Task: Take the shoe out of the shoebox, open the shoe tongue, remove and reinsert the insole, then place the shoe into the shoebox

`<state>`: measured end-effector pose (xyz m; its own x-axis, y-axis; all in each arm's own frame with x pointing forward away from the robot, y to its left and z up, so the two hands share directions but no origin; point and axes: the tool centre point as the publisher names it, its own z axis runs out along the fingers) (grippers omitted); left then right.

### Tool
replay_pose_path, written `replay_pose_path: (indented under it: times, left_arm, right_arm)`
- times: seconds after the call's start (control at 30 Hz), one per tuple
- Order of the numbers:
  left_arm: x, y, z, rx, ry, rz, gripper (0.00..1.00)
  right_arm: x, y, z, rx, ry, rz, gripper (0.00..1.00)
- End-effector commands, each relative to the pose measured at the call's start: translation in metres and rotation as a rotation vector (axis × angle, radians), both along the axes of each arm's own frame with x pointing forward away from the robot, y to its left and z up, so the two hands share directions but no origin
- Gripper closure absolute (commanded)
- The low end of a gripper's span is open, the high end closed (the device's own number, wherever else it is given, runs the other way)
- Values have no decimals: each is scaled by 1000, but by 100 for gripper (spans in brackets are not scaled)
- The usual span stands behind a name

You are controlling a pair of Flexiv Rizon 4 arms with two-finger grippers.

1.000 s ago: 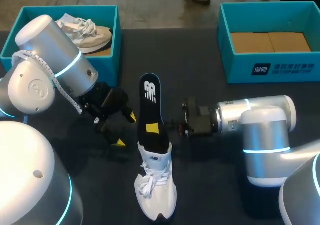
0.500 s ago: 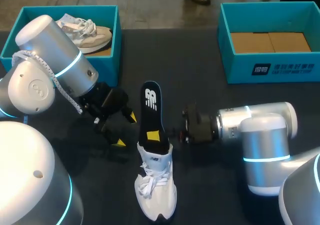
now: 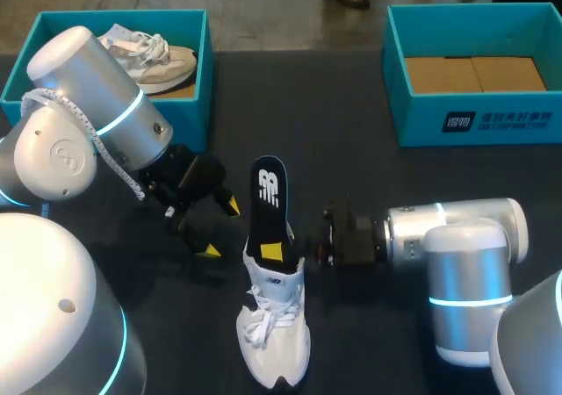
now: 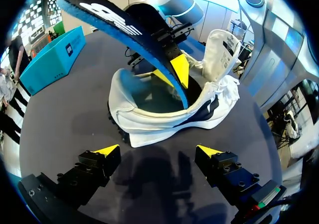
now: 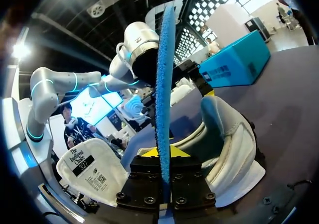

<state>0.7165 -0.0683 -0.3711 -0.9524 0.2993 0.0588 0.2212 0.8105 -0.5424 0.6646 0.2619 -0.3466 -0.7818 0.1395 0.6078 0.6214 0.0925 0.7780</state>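
OK, status. On the dark table (image 3: 351,132) we have two teal cardboard shoeboxes. The left shoebox (image 3: 123,14) holds a grey-and-cream sneaker (image 3: 158,61); the right shoebox (image 3: 421,118) shows its brown cardboard floor.

The white lace-up sneaker (image 3: 274,325) lies on the table between our arms, toe toward us, well apart from both boxes. We count take-out as done.

The black insole with blue edge and white logo (image 3: 266,193) stands tilted up out of the collar, lower end inside the shoe, logo end in the air. We read that as mid-removal or mid-reinsertion; one moment can't say which. Left either way: seat the insole flat, then box the shoe, likely in the right shoebox.

Our right gripper (image 3: 277,250) is pinching the insole just above the collar. Our left gripper (image 3: 219,228) is spread wide, holding nothing, just beside the heel and not touching it.

View differences:
- **Head view:** only this one shows both boxes and the whole layout, but just one yellow tip on the insole and no clear tongue.
- **Left wrist view:** ahead of the left gripper (image 4: 158,150), the collar gapes and the insole (image 4: 124,25) dips into the sneaker (image 4: 164,119). The white padded tongue (image 4: 219,50) is folded forward off the opening, so we take the tongue step as done.
- **Right wrist view:** the insole (image 5: 164,59) is edge-on, clamped from both sides by the right gripper (image 5: 164,159), with the tongue (image 5: 94,169) beside it.
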Motion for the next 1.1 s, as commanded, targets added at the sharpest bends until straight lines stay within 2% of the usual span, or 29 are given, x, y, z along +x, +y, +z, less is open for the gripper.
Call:
replay_pose_path:
  times: [0.03,0.17,0.23,0.33,0.63,1.0,1.03,1.1]
  left_arm:
    - [0,0,0,2,-1,0,0]
    - [0,0,0,2,-1,0,0]
    - [0,0,0,2,-1,0,0]
    - [0,0,0,2,-1,0,0]
    - [0,0,0,2,-1,0,0]
    - [0,0,0,2,-1,0,0]
    - [0,0,0,2,-1,0,0]
    - [0,0,0,2,-1,0,0]
  right_arm:
    - [0,2,1,-8,1,5,100]
    - [6,5,5,-9,-3,13,98]
    - [8,5,6,-10,-7,17,79]
    - [11,6,10,-14,-14,23,73]
    - [18,7,21,-26,-39,30,74]
    - [30,9,33,-24,-70,27,80]
    - [31,9,33,-24,-71,27,82]
    - [32,10,33,-24,-73,24,96]
